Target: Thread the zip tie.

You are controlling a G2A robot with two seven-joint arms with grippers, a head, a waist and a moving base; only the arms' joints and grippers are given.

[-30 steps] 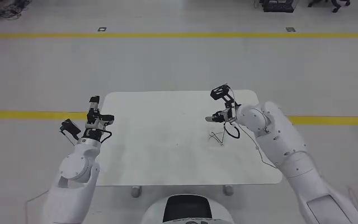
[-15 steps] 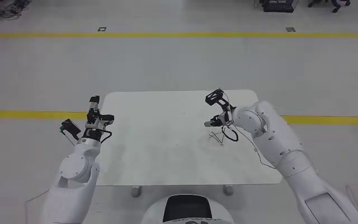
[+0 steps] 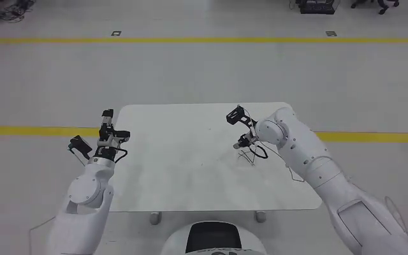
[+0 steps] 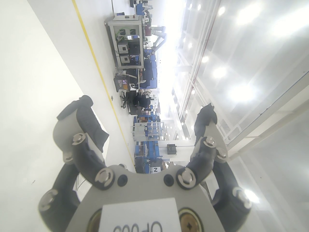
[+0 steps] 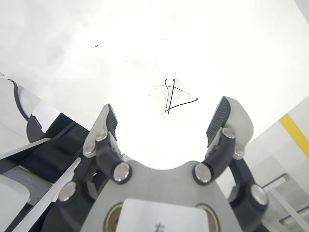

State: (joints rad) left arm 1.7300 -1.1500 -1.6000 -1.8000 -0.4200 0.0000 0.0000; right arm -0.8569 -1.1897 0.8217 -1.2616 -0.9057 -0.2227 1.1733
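Observation:
Four thin black zip ties (image 5: 172, 95) lie crossed on a small clear plastic sheet on the white table (image 3: 178, 172). From above they show as a dark tangle of zip ties (image 3: 247, 157) right of the table's middle. My right gripper (image 5: 166, 108) hangs above them, open, with nothing between its ribbed pads (image 5: 216, 118). In the top view the right gripper (image 3: 242, 141) sits just behind the ties. My left gripper (image 3: 111, 127) stays off the table's left edge. In its own wrist view the left gripper (image 4: 144, 106) is open, empty, and points up into the room.
The table's right edge and the floor's yellow line (image 5: 293, 134) lie well to the right of the ties. A few tiny dark specks (image 5: 95, 46) dot the tabletop. The wide white surface spreads left of the ties.
My right gripper has swung left and turned, its wrist now more over the table behind the zip ties. The left arm has not moved.

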